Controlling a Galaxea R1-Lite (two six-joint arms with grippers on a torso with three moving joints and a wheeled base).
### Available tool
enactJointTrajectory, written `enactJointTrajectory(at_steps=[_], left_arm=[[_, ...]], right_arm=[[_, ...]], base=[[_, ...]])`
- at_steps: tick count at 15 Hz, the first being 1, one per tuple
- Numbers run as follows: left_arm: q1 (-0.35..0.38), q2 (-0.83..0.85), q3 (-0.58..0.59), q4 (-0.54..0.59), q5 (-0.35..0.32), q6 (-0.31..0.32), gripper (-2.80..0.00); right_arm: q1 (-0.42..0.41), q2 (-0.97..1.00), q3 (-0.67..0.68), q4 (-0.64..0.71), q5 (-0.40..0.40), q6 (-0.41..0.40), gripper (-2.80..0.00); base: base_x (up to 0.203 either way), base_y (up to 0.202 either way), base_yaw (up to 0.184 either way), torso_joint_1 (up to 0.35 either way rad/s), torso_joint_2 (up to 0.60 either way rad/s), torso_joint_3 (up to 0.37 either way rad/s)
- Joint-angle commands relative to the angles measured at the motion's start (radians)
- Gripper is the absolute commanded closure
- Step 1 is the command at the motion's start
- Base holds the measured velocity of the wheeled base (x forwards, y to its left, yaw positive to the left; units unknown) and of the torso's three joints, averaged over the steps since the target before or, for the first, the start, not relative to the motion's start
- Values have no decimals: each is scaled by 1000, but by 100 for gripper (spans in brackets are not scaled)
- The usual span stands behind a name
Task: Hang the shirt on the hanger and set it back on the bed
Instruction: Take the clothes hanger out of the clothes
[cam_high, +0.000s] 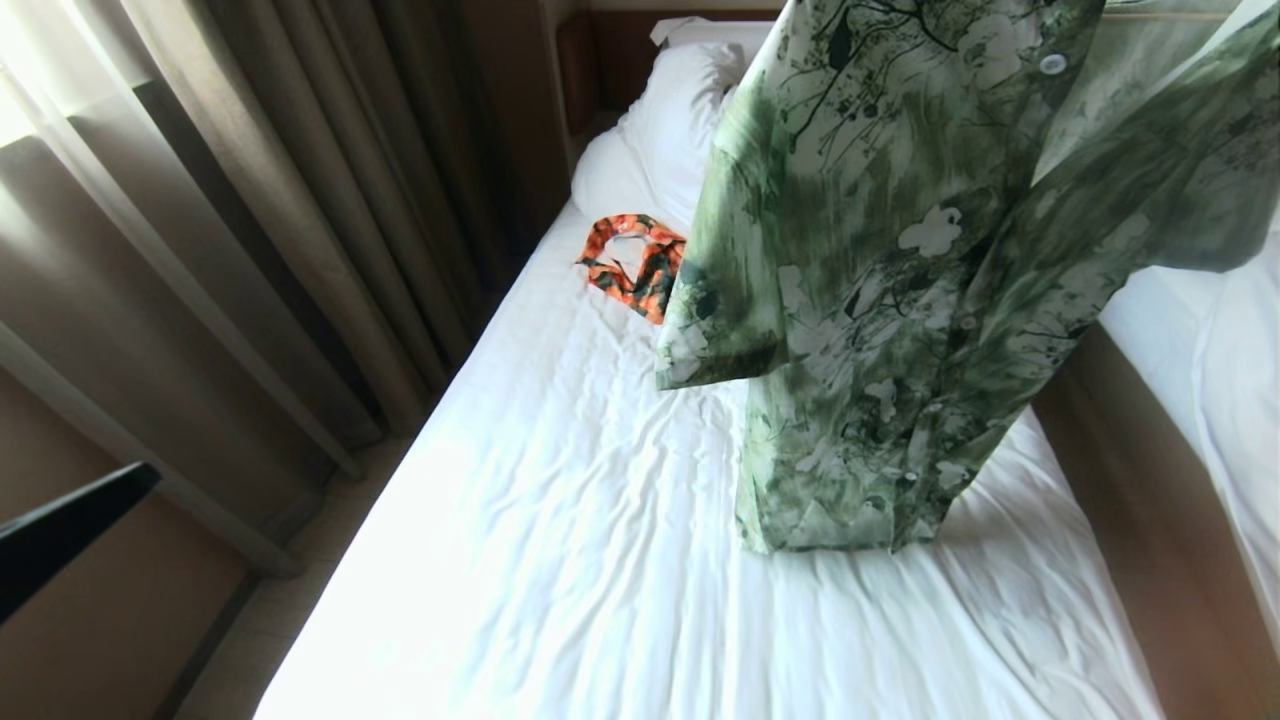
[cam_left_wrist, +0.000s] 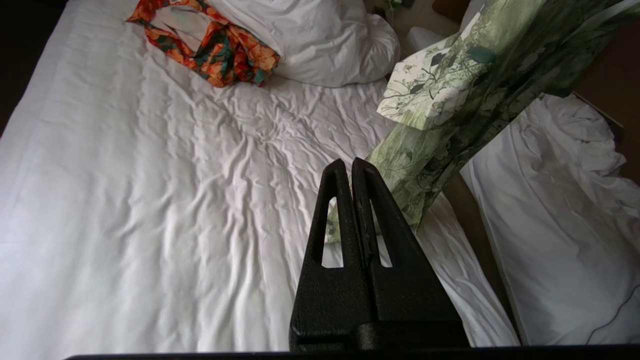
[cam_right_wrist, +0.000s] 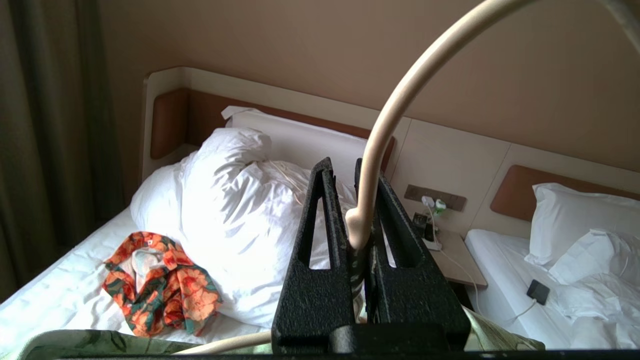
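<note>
The green flowered shirt (cam_high: 900, 300) hangs in the air over the right side of the bed (cam_high: 560, 520). Its hem reaches low toward the wrinkled sheet; I cannot tell whether it touches. In the right wrist view my right gripper (cam_right_wrist: 342, 166) is shut on the neck of the cream hanger (cam_right_wrist: 400, 95), whose hook curves up past the fingers. Shirt cloth (cam_right_wrist: 100, 345) shows below the jaws. My left gripper (cam_left_wrist: 349, 162) is shut with nothing in it, held well to the left of the hanging shirt (cam_left_wrist: 450, 100).
An orange, black and teal garment (cam_high: 635, 265) lies near the bunched white duvet (cam_high: 665, 130) at the headboard. Curtains (cam_high: 250, 200) run along the bed's left side. A second white bed (cam_high: 1220, 350) stands to the right, with a nightstand (cam_right_wrist: 457, 255) between the two.
</note>
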Motion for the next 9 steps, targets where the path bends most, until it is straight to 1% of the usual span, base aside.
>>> enactJointTrajectory(at_steps=[1,3,4,6,7,9], left_arm=[[-5,45,-52,0,-3,-1,0],[-36,71,-110,13,-9,-1,0],[-53,88,-157,51,-8,-1,0],[-81,121,-270,186,-9,0,0],[-112,157,-327,232,-10,1,0],[-175,225,-381,263,-6,2,0]], right_arm=[[0,1,0,15,1,-3,0],[-1,-7,0,50,1,3,0],[-1,-10,0,75,1,6,0],[6,-9,1,128,1,8,0],[22,-7,1,146,0,8,0],[31,0,1,182,-5,10,0]], base=[[0,0,0,0,0,0],[0,0,0,0,0,0],[0,0,0,0,0,0],[0,0,0,0,0,0],[0,0,0,0,0,0],[0,0,0,0,0,0]])
